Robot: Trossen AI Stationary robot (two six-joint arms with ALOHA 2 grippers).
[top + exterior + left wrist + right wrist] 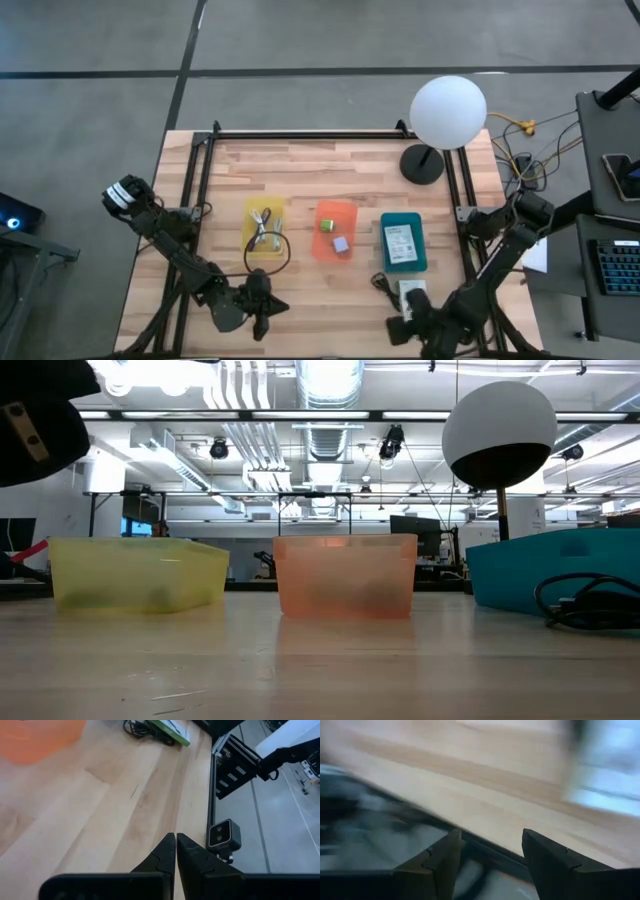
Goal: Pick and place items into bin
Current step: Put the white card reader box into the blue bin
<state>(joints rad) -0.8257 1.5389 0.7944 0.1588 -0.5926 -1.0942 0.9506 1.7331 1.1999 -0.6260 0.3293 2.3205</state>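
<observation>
Wooden table, left gripper fingers together, right gripper fingers wide over blur.

Both arms are showing as dark, near-black jointed links on black frame rails. The left arm is wearing a white-and-black cap at its shoulder end. The left gripper is showing two black, wedge-shaped fingers with stepped outer edges. The right gripper is showing two blocky black fingers with notched tips.
</observation>
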